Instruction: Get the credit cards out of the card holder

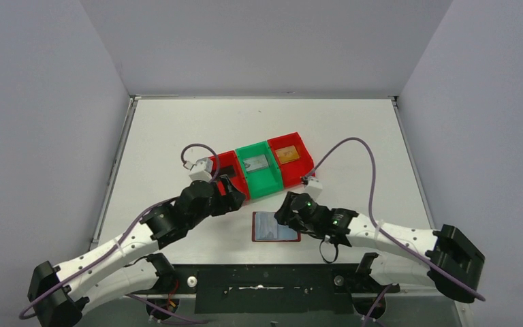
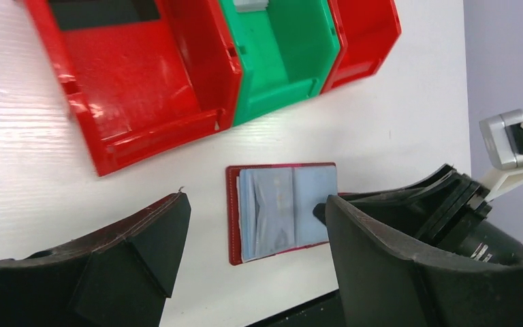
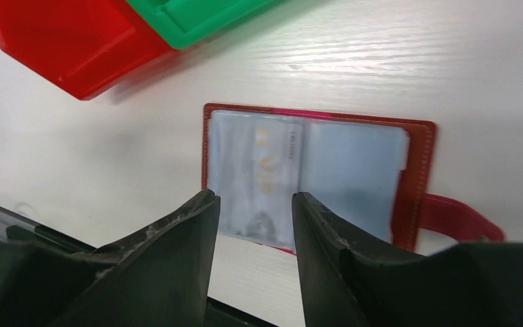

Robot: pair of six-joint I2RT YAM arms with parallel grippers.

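The dark red card holder (image 1: 276,227) lies open on the table near the front edge, its blue-grey clear pockets facing up. It also shows in the left wrist view (image 2: 282,212) and the right wrist view (image 3: 354,163). A card with gold lettering (image 3: 262,170) shows through the left pocket. The red snap tab (image 3: 462,216) sticks out on the right. My right gripper (image 1: 287,208) (image 3: 253,197) is open and empty, low over the holder's near edge. My left gripper (image 1: 235,193) (image 2: 255,201) is open wide and empty, off to the left of and behind the holder, by the left red bin.
Three bins stand in a row behind the holder. The left red bin (image 1: 230,169) (image 2: 143,75) holds a black card (image 2: 102,12). The green bin (image 1: 264,178) holds a silver-grey card (image 1: 255,162). The right red bin (image 1: 303,160) holds a gold-tan card (image 1: 287,152).
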